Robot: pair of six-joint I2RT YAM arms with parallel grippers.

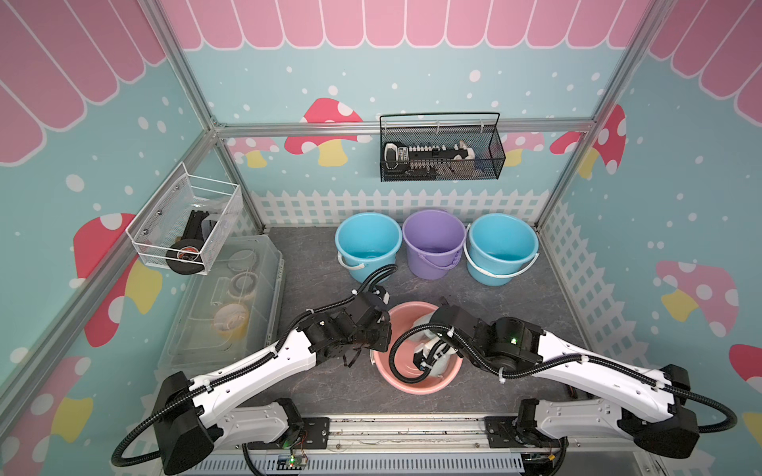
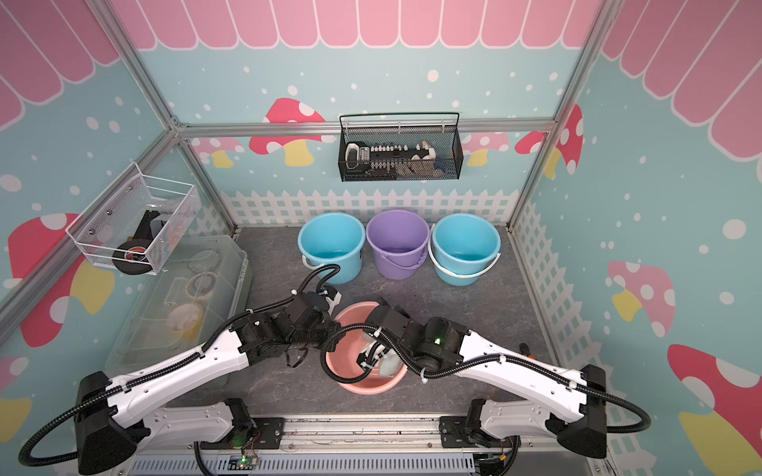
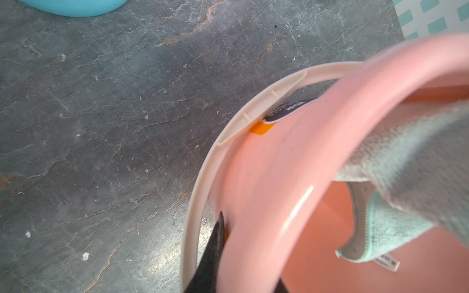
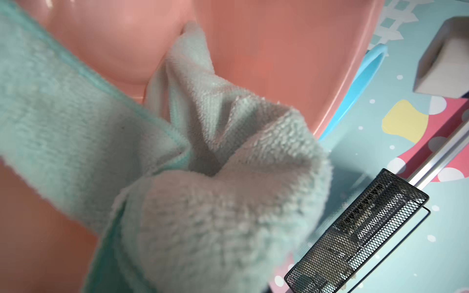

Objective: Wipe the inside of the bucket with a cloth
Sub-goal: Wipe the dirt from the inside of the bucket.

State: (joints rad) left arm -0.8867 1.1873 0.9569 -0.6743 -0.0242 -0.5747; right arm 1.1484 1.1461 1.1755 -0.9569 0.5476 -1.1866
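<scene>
The left gripper (image 3: 250,256) grips the pink bucket (image 1: 416,388) at its rim. In the left wrist view one black finger (image 3: 215,253) lies against the outside of the wall and the other shows just inside it, so the two are closed on the wall with the pink plastic between them. Just beside the outer finger runs the bucket's white handle (image 3: 228,132), folded down along the outside of the rim. A dark sticker (image 3: 286,110) sits further along the wall.

The right gripper (image 1: 433,356) reaches down into the same bucket, across from the left fingers. Its fingers cannot be seen. In the right wrist view the cloth (image 4: 203,203) is bunched all over them, with its folds running together to one tight point, so they are pressed together on the cloth. From this pinch one part of the cloth hangs toward the bottom of the bucket and another lies against the inner wall (image 4: 266,63). In the left wrist view a corner with a small white tag (image 3: 385,263) hangs free inside — close to the left gripper's inner finger, but not touching it.

In both top views pale cloth (image 2: 389,364) shows under the right wrist, inside the rim (image 2: 367,388). Well beyond both grippers, at the back of the grey table (image 1: 330,288), stand a blue bucket (image 1: 368,243), a purple bucket (image 1: 433,243) and a second blue bucket (image 1: 502,247).
</scene>
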